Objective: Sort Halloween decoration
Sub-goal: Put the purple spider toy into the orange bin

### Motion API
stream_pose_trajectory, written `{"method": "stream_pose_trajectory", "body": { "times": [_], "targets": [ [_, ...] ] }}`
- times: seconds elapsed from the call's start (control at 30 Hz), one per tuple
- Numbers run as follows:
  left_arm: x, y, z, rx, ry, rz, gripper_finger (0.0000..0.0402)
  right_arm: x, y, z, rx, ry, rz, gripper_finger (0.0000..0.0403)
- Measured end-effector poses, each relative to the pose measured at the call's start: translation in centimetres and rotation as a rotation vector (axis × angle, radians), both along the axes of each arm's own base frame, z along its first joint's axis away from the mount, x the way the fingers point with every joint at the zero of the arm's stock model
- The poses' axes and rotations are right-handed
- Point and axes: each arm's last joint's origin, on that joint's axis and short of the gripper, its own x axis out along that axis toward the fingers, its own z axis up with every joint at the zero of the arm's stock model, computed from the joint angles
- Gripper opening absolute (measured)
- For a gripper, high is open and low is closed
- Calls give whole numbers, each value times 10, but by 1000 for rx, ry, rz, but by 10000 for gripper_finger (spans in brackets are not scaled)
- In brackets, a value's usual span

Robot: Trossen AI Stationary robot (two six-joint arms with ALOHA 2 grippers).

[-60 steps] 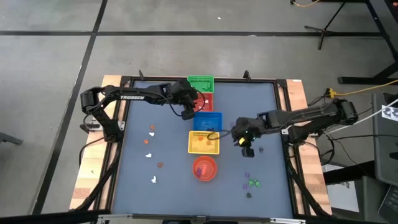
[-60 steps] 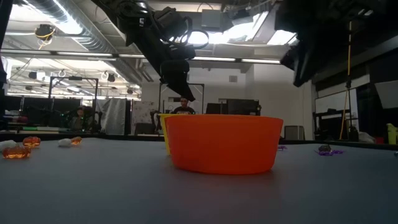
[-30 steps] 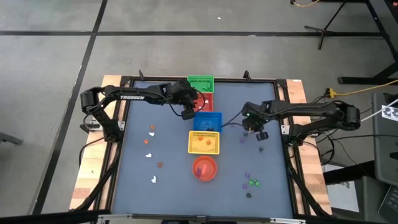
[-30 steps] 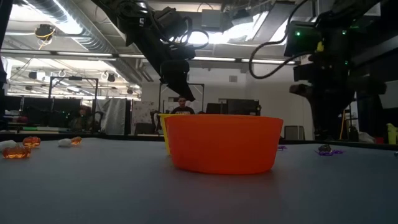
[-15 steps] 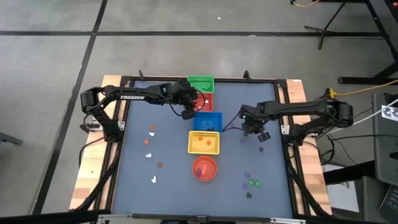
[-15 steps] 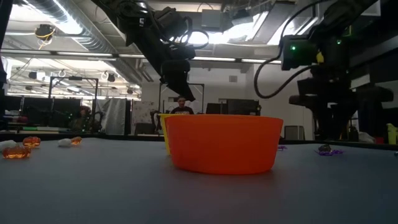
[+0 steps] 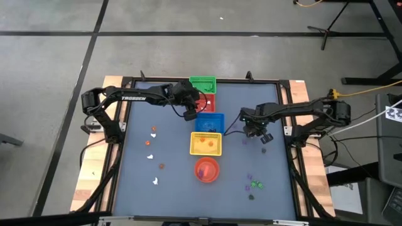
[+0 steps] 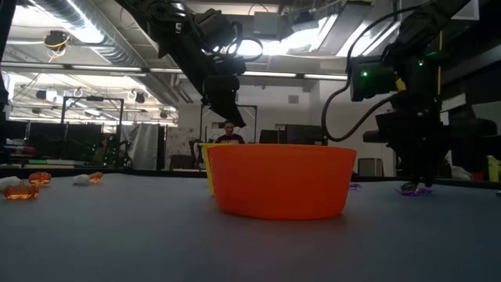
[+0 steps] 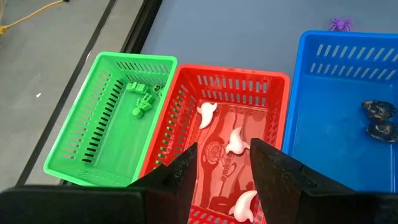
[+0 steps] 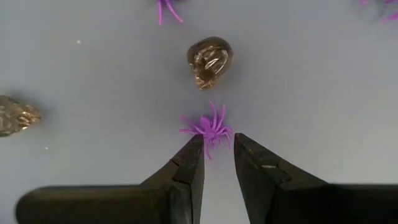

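Now right tool [image 10: 217, 155] (fingers parted) hovers over purple spider [image 10: 208, 129].

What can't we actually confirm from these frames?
- Yellow basket contents: high view shows only small orange specks; in the low view the orange bowl blocks it.
- Bowl contents: low view shows only its outer wall; high view too small.
- Purple spider just ahead of the right hand: contact with the open fingers not readable.
- Blue basket: cut off by the left wrist view's edge.

Glossy plastic lattice baskets [image 9: 236, 112] (red, green, blue), matt smooth table [image 10: 311, 93]
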Motion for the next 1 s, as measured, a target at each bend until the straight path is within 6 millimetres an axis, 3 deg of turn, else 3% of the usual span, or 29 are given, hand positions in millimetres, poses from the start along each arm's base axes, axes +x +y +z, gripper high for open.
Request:
{"method": "stream_pose_trajectory", "body": {
  "times": [1.0],
  "targets": [
    [0, 0, 0, 0, 0, 0, 132, 2, -2, 0, -63, -5, -8, 86]
  ]
}}
